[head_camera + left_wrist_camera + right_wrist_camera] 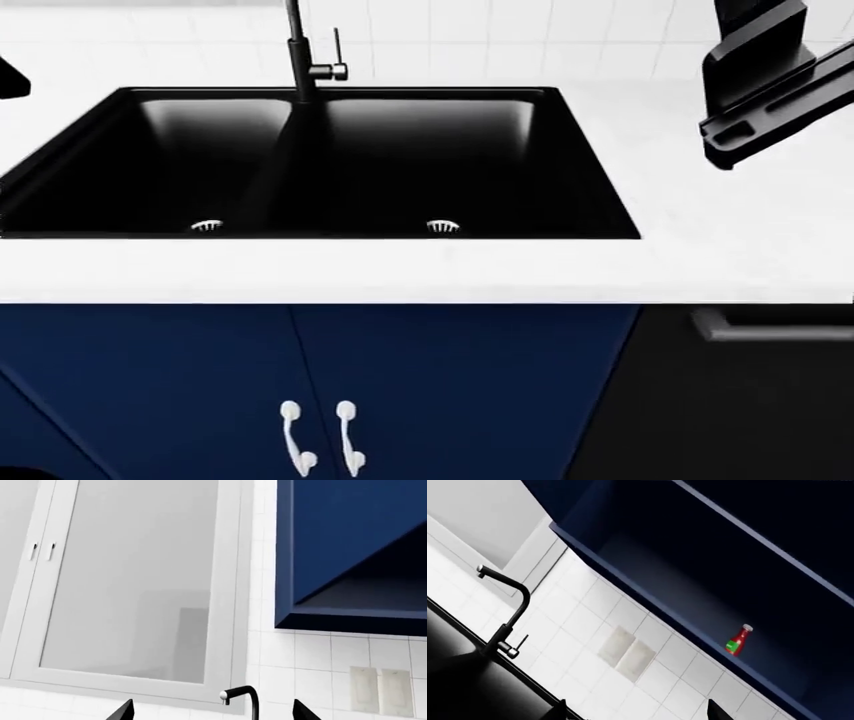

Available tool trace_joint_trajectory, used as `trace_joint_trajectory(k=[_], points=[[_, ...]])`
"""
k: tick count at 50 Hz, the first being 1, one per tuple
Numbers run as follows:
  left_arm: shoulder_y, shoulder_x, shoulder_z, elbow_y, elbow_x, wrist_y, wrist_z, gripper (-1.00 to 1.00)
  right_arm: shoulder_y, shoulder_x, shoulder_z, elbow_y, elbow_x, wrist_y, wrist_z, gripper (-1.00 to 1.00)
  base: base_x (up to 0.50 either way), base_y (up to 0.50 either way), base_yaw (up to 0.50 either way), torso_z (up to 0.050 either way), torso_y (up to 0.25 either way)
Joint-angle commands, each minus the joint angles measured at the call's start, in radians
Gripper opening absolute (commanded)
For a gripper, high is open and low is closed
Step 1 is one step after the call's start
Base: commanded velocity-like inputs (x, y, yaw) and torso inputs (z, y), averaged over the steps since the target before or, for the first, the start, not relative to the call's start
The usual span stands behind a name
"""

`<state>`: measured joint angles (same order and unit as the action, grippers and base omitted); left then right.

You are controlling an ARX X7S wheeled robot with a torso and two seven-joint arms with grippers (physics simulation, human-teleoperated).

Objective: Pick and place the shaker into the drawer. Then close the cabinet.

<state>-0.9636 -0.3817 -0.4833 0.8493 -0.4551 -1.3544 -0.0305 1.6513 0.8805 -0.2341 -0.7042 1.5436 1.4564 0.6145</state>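
Observation:
The drawer is out of view. Navy base cabinet [441, 390] doors below the sink stand shut, with curved white handles [320, 440]. A navy wall cabinet [707, 580] is open, and the shaker, a small red bottle [738, 640] with a green label, stands on its floor. My left gripper [212, 716] is open with nothing between its fingers, facing the tiled wall and faucet. My right gripper [637, 714] is also open and empty, well below the red bottle. In the head view my right arm [767, 80] hangs above the counter's right end.
A black double sink [594, 215] sits in the white counter [400, 270], with a black faucet [300, 50] behind it. A black panel with a grey bar handle [774, 325] is right of the navy doors. A white-framed window [133, 580] and wall outlets [380, 690] are on the back wall.

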Motion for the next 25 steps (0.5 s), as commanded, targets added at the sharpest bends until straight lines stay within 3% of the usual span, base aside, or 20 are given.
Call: trace_joint_trajectory(k=[1,25], points=[[-0.031,0.047,-0.026,-0.115,-0.005,0.051,0.036,1.00,0.021,0.001,-0.016,0.013,-0.001,-0.017,-0.017,1.00,0.50,0.00,0.00,0.000,0.000],[-0.033,0.048,-0.054,-0.077,-0.040,0.001,0.026,1.00,0.001,0.024,-0.029,-0.011,0.027,-0.059,-0.001,1.00,0.50,0.00,0.00,0.000,0.001]])
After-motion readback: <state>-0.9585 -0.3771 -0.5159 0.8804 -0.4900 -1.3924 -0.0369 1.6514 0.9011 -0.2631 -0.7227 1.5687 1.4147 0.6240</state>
